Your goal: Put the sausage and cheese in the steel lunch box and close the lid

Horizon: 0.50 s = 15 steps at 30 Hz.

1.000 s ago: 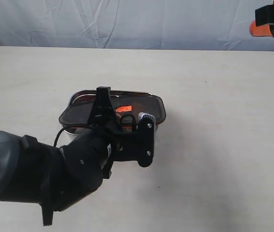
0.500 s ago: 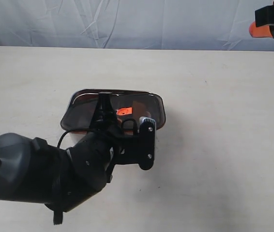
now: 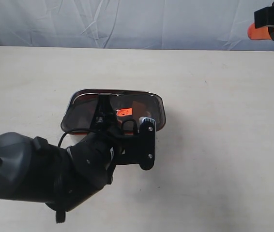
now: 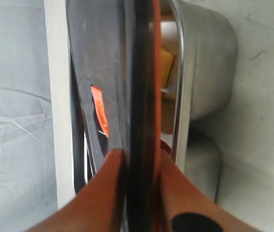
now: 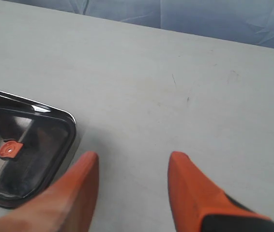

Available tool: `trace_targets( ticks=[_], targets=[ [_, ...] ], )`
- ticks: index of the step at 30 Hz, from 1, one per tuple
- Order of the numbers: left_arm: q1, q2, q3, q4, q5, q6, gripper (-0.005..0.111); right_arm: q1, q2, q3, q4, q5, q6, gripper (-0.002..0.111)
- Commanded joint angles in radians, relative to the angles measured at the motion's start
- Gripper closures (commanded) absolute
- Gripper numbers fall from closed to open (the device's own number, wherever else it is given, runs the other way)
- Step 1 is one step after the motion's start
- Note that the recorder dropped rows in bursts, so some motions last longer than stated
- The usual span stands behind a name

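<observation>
Closing is the step in hand. My left jaws pinch the black rim of the dark smoky translucent lid (image 3: 142, 104), laid over the shiny steel lunch box (image 4: 209, 58) with the yellow cheese wedge (image 4: 166, 67) inside. Next I'd release, then press it flush. Right jaws gape empty, well apart.

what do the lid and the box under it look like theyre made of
Lid: looks like dark smoky translucent plastic with a glossy finish. It catches highlights, and dim shapes show through it. The orange strip along its underside is probably a rubbery seal, though that is hard to confirm. Box: metal, likely stainless steel. It has a dull silver wall and a bright, mirror-like rolled rim.
</observation>
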Motion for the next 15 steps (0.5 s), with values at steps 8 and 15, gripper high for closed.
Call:
trace_targets(
  ticks=[8,15],
  targets=[
    [-0.002,0.020,0.013,-0.119,-0.105,-0.001,0.107,-0.007,-0.001,-0.004,0.005,0.008,0.000,0.064],
    [-0.002,0.020,0.013,-0.147,-0.120,-0.001,0.093,-0.007,-0.001,-0.004,0.005,0.008,0.000,0.064]
  ],
)
